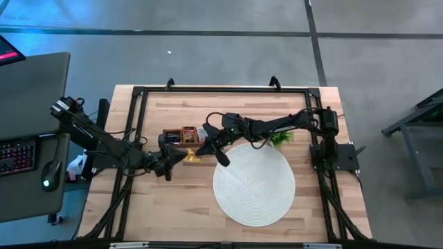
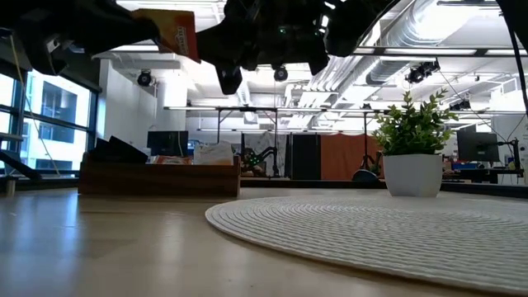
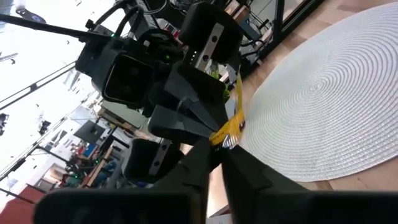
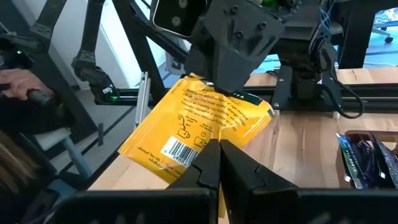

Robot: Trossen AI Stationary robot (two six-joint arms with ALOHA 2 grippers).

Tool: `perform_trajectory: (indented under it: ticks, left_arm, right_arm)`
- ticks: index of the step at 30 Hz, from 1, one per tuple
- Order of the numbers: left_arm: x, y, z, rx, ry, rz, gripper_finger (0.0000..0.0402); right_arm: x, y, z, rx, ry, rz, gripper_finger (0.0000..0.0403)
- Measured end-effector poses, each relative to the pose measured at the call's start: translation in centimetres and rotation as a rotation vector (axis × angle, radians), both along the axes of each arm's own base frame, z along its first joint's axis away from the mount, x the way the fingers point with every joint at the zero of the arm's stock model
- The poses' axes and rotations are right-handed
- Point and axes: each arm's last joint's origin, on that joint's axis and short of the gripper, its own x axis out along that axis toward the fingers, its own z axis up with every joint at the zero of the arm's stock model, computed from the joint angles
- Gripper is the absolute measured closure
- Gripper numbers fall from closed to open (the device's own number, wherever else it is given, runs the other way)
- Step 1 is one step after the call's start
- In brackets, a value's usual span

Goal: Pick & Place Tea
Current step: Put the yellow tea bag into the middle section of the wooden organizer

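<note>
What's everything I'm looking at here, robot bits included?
table: one, light wood, under everything
mat: one, white, round, right half of table
tray: one, brown wood, left of the mat's far edge
tray packets: several, dark ones show, count unclear, in the tray
plant: one, green in a white pot, at the mat's far edge
yellow packet: one, held in the air between both hands
keyboard: one, black, side desk on the left
person: one, only a hand shows, beyond the table
left hand: shut on the yellow packet
right hand: shut on the yellow packet
</note>
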Motion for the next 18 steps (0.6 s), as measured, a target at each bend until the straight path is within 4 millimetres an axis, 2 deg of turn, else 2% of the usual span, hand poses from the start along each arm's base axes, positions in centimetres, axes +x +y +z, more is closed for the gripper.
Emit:
perform_trajectory:
  ticks: [4,9,13,18]
  left_arm:
    - [0.01,-0.03,-0.01,0.001,0.001,-0.014,0.0392]
    - [0.02,-0.1,-0.03,0.001,0.003,-0.034,0.0396]
    - [-0.02,0.1,-0.03,-0.005,0.0,0.034,0.04]
    - [-0.04,0.16,-0.1,-0.019,0.002,0.056,0.0401]
  right_arm:
    - [0.01,0.14,-0.05,-0.001,0.004,0.0,0.0401]
    - [0.03,0.12,-0.08,-0.005,0.005,-0.014,0.0399]
    - [0.09,-0.07,-0.1,-0.014,0.006,-0.066,0.0395]
    - [0.14,-0.2,-0.11,-0.003,0.016,-0.117,0.0357]
